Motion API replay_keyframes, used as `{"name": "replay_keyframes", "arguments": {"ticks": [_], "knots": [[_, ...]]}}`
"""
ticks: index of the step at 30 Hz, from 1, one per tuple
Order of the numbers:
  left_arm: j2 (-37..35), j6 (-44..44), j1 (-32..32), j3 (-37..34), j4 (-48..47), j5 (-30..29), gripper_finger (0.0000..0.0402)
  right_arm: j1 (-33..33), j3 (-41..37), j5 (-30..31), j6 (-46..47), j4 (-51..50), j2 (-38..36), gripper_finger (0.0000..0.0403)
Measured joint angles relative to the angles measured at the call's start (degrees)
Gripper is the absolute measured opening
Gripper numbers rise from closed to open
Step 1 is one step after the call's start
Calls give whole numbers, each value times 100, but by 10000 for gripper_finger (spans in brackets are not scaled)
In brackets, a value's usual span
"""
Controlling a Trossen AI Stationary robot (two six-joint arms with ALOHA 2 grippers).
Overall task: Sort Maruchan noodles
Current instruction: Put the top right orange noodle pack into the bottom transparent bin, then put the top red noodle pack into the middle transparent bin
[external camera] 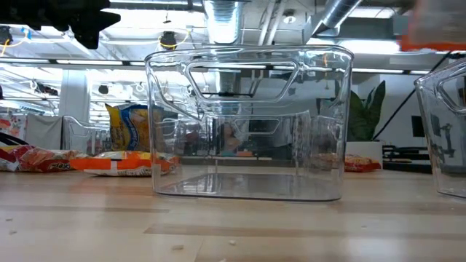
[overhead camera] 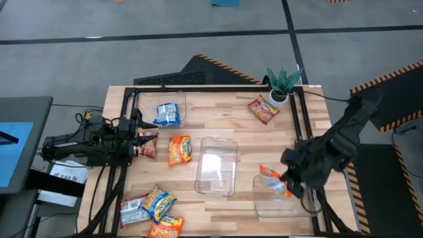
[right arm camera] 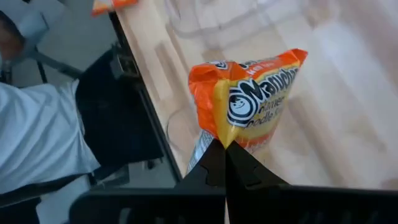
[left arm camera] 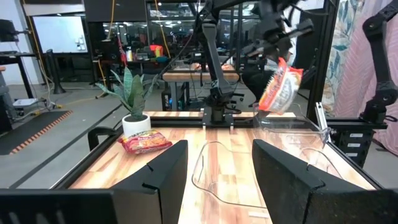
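Below my right fingers (right arm camera: 225,163), pinched on one edge of an orange packet (right arm camera: 249,99), sits a clear bin (overhead camera: 281,198). Held so thinly, the packet could swing and snag the rim. My left fingers (left arm camera: 217,180) wait spread, well apart.

The wooden table (overhead camera: 244,125) carries 3 clear bins (overhead camera: 217,166), a potted plant (overhead camera: 280,86), and perhaps 6 loose noodle packets (overhead camera: 179,149).

Potted plant (overhead camera: 282,82) at table corner, three clear plastic bins (overhead camera: 217,166), wooden table (overhead camera: 231,112)
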Motion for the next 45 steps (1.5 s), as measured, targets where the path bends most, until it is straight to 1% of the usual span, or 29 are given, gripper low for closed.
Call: {"name": "replay_keyframes", "arguments": {"ticks": [2,4,9,16,19,22,25,27,29,32,35,40,45], "knots": [[0,0,0,0,-4,0,171,181,0,3,298,-1,181,10],[-1,0,0,0,-4,0,171,291,0,3,491,-3,361,23],[0,0,0,0,19,0,171,317,0,-74,528,-94,599,56],[-2,7,0,0,48,0,171,169,0,-73,447,-278,552,63],[-2,9,0,0,48,0,171,-17,2,369,38,-272,518,64],[0,6,0,0,48,0,171,-303,2,1105,-581,-270,532,64],[-2,4,0,0,50,0,171,-747,-1,1954,-1134,-271,616,65],[-2,4,0,0,50,0,171,-1120,-78,2520,-1250,-257,679,65],[-2,4,0,0,50,0,171,-1553,-219,2851,-1324,-260,767,66],[0,4,0,0,48,0,171,-2246,-530,2752,-1611,-314,992,71],[0,4,0,0,38,0,171,-2895,-902,2653,-1815,-305,1144,89],[0,4,0,0,2,0,171,-3952,-1693,2606,-2057,70,1182,147],[0,4,0,0,-2,0,171,-5003,-2526,2560,-2257,1050,1167,206]]}}
